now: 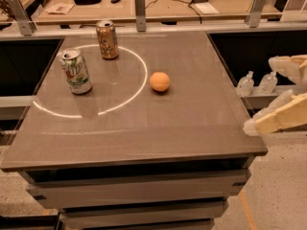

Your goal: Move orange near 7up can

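Note:
The orange (159,81) sits on the grey table (144,133), right of centre. The 7up can (76,72), white and green with a silver top, stands upright at the left, well apart from the orange. My gripper (259,94) hangs off the table's right edge, beside the front right corner. It is open and empty, with one cream finger (288,65) above and the other (276,119) below. It is far to the right of the orange.
A brown-gold can (107,40) stands upright at the back, behind the 7up can. A bright ring of light (139,87) lies on the tabletop around the cans. Small clear bottles (245,84) stand on a ledge to the right. A cluttered bench runs behind.

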Tool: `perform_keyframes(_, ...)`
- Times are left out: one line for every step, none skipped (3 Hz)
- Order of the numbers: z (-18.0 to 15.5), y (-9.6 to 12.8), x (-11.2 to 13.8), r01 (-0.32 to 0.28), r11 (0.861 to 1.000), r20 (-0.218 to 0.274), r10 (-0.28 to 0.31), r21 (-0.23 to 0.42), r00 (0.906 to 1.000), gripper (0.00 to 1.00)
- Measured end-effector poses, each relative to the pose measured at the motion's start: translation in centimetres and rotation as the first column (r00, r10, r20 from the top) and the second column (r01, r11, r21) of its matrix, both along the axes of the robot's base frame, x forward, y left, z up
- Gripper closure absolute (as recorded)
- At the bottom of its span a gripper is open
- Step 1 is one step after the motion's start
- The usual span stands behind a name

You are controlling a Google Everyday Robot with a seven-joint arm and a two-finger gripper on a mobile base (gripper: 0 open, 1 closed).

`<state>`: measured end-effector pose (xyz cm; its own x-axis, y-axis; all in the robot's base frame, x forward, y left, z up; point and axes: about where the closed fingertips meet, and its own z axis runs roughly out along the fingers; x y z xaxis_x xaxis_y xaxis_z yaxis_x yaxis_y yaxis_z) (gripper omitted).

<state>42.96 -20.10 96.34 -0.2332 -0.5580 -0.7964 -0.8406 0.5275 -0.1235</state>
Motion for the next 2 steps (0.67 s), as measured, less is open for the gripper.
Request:
perform_keyframes(-2.4,0.0,0.0,0.045,0.991,-0.035,-0.041,0.130,0.9985,0.00)
perform_keyframes(-4.7,0.1,0.5,0.067,0.979,-0.043,-0.060,0.193,0.9973,0.00)
